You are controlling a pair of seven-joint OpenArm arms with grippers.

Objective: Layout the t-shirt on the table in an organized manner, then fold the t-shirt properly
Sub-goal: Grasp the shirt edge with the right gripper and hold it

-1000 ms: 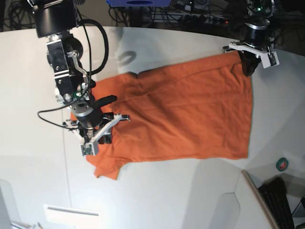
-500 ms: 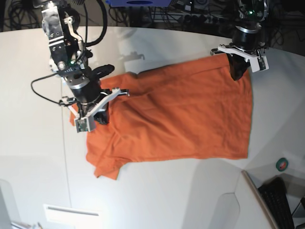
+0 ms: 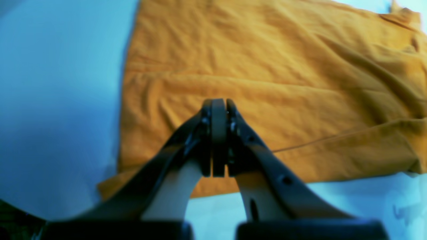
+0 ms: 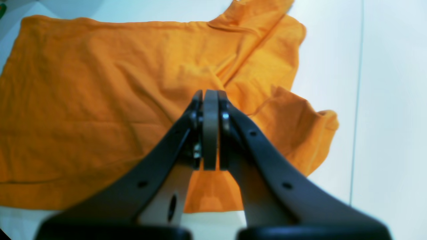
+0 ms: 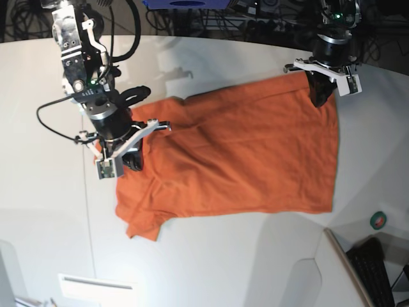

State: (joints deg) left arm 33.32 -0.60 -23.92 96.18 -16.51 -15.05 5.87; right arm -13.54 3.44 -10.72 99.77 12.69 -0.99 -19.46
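The right pincer [image 5: 132, 161], pressed together on nothing, hangs over the sleeve end of the orange t-shirt [image 5: 243, 153], which lies spread beneath it on the white surface [image 5: 211, 262]. The left pincer [image 5: 317, 97] is likewise pressed together and empty, above the shirt's hem corner, with cloth stretching out beyond its tips.

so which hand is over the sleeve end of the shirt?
The right hand, on the base view's left, shut above the bunched sleeve of the shirt. The left hand sits at the straight hem corner instead.
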